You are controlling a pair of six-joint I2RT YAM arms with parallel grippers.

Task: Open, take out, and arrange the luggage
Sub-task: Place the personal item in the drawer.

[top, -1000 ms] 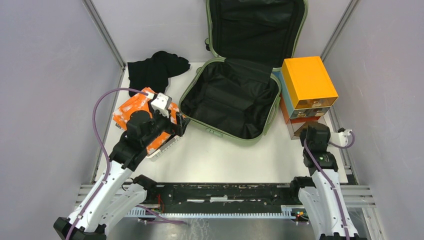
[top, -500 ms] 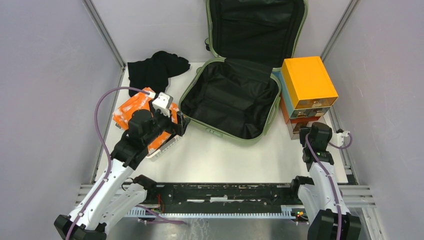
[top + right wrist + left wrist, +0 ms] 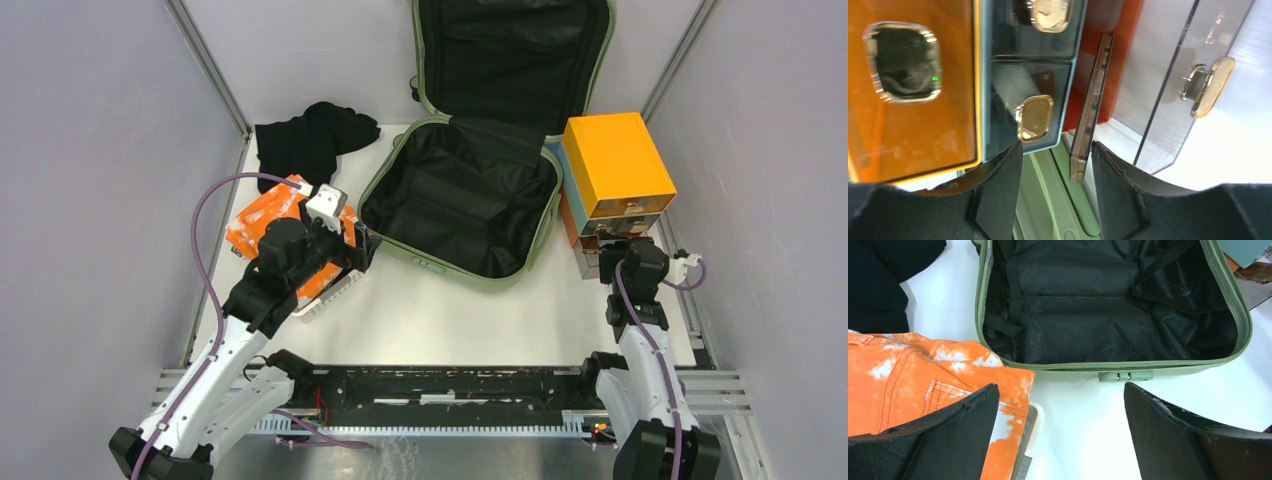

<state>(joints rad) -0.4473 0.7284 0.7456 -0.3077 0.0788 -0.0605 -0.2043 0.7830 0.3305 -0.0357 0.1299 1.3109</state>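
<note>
Far to my left a black garment (image 3: 312, 140) lies crumpled on the table (image 3: 450, 310) near the back wall; nearer me an orange garment (image 3: 262, 212) blotched with white sits in a white basket (image 3: 335, 290); my left tool (image 3: 1061, 386) hangs over that basket's right-hand end, jaws spread as wide as they go and nothing between them; in its wrist view one finger sits above the orange cloth and the other above bare table.

The luggage (image 3: 460, 195) lies just beyond and to the right of that tool, apart from it; it rests at the middle back of the table, open, its black-lined lower shell facing up and its lid (image 3: 510, 50) standing upright against the back wall; its green near rim with a small lock (image 3: 1125, 375) faces the left tool across a strip of bare table.

Close against the luggage's right side stands a drawer box (image 3: 615, 165), orange on top with light blue below; whether the two touch I cannot tell.

My right tool (image 3: 1055, 150) is up at the front of that box, to the right of the luggage's near corner; its jaws are parted, with the edge of a clear drawer front (image 3: 1090, 110) standing in the gap, unclamped; a gold handle (image 3: 1034, 118) sits just above one finger; a sliver of the luggage's green rim shows below, between the fingers.
</note>
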